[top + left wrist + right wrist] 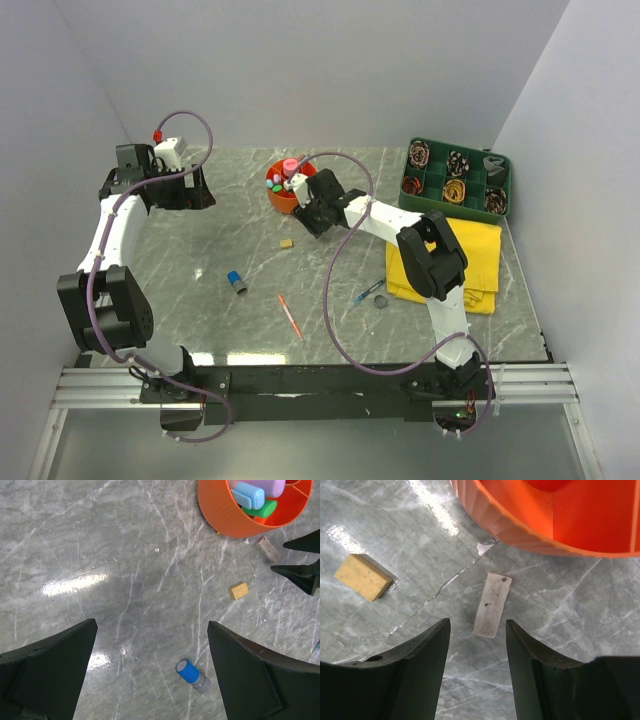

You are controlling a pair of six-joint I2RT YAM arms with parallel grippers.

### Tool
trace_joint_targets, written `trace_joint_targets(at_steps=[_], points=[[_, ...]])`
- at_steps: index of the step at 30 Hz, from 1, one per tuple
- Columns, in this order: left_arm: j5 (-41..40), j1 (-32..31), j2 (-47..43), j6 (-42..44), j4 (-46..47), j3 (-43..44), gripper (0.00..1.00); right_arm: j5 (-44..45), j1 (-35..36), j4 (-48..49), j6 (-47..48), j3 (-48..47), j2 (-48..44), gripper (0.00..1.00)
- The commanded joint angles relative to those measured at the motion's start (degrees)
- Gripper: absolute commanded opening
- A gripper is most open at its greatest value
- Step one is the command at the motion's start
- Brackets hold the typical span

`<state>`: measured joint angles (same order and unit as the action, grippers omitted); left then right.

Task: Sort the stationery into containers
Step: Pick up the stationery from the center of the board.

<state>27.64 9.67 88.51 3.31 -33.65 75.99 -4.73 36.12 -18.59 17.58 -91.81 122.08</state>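
The round orange organiser (283, 185) stands at the back centre and holds pink, blue and green items (252, 497). My right gripper (308, 218) is open, low over the table just in front of the organiser's wall (520, 525). A small white eraser (492, 604) lies flat with its near end between the open fingertips (440, 630). A yellow eraser (363, 577) lies to its left. My left gripper (152, 625) is open and empty, high over the table at the back left (200, 190). A blue cap (192, 675) lies below it.
A green divided tray (457, 178) holding dark coiled items stands at the back right, with a yellow cloth (455, 262) in front of it. A red pen (290, 315), a thin pen (367, 293) and a dark disc (380, 301) lie on the marble near the front.
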Motion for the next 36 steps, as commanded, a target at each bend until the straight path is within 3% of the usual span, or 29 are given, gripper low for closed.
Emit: trace_joint_targets(at_steps=[1, 12, 15, 18, 22, 29, 36], points=[[1.4, 0.2, 0.6, -0.9, 1.9, 3.6, 0.99, 2.1, -0.3, 0.2, -0.5, -0.1, 0.0, 0.56], [1.1, 0.2, 1.1, -0.9, 1.7, 4.3, 0.99, 3.2, -0.3, -1.5, -2.3, -1.4, 2.5, 0.45], [1.3, 0.2, 1.1, -1.1, 1.7, 4.3, 0.99, 3.4, -0.1, -1.6, -2.6, -0.9, 2.4, 0.38], [1.4, 0.2, 0.9, -1.2, 1.9, 4.3, 0.99, 3.2, 0.0, -2.1, -2.8, -0.5, 1.6, 0.24], [1.8, 0.2, 0.5, -1.2, 2.4, 3.6, 0.99, 2.4, -0.1, -3.1, -2.4, 1.1, -1.2, 0.15], [3.2, 0.2, 0.3, -1.8, 3.3, 3.7, 0.99, 0.7, -1.6, -8.4, -1.4, 4.3, -10.9, 0.1], [4.0, 0.2, -0.5, -2.0, 4.0, 3.0, 1.0, -0.6, -2.0, -10.0, -2.4, 1.6, -15.9, 0.09]])
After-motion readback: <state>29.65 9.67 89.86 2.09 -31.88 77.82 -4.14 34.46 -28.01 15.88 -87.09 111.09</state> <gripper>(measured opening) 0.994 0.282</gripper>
